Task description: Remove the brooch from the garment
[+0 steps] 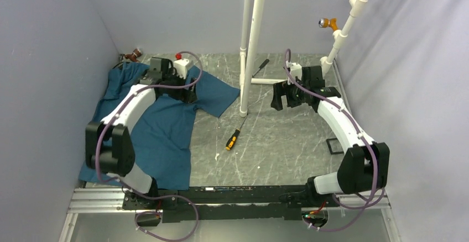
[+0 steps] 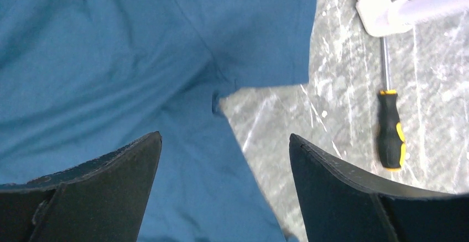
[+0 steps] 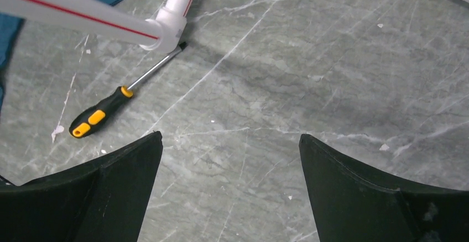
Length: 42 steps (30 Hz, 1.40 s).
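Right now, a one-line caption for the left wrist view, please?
Open left fingers hover over the teal garment, screwdriver on the table beside; no brooch visible.

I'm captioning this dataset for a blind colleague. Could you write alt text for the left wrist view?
A dark teal T-shirt fills the left and top of the frame, over a grey marbled table; no brooch shows. The open left end effector frames the bottom edge, holding nothing, and a black-and-yellow screwdriver lies at right.
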Tool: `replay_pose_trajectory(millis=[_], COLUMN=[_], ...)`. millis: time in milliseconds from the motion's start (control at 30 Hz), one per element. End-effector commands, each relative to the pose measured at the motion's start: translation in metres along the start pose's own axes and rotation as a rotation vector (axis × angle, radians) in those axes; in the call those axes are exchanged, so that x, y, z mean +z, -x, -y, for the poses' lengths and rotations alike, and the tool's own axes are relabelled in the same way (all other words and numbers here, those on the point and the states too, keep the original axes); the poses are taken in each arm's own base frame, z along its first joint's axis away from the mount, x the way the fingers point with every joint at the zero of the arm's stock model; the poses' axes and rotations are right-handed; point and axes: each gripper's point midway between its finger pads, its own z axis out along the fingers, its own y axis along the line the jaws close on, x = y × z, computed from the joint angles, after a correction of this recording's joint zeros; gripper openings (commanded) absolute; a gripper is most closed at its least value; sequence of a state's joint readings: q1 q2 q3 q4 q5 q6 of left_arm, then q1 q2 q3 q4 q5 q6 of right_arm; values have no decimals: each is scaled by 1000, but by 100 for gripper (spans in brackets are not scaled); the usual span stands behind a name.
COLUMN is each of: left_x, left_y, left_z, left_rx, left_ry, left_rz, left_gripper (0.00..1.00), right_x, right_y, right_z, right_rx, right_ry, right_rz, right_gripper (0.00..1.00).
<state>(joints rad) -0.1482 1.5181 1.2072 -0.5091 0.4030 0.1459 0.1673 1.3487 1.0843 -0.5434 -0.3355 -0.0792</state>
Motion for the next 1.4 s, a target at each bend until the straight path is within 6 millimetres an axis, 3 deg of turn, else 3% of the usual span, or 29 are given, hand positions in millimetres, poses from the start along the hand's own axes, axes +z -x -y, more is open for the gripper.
replay_pose_trajectory(millis=[0, 200, 367, 567, 733, 900, 1133, 1367], left_x=[39, 85, 111, 127, 111, 83, 44, 18], left_y=[18, -3, -16, -54, -87, -120, -174, -211], left_z=[0, -27, -26, -20, -3, 15, 55, 122], left_rx=[76, 69, 103, 108, 116, 148, 296, 515], left_ry=[35, 111, 119, 105, 10, -75, -187, -375], left_rz=[-31, -226, -306, -475, -562, -634, -758, -801], left_gripper=[90, 87, 81, 67, 39, 21, 19, 19], right_x=[-4, -11, -17, -23, -28, -29, -34, -45], right_y=[13, 17, 20, 25, 29, 24, 19, 16], right_z=[2, 17, 18, 24, 28, 24, 13, 15], right_rx=[85, 142, 132, 124, 112, 99, 82, 90], right_ry=[50, 53, 56, 47, 40, 62, 112, 129], right_rz=[-2, 7, 23, 22, 32, 25, 12, 7], right_gripper=[96, 95, 95, 95, 95, 95, 94, 94])
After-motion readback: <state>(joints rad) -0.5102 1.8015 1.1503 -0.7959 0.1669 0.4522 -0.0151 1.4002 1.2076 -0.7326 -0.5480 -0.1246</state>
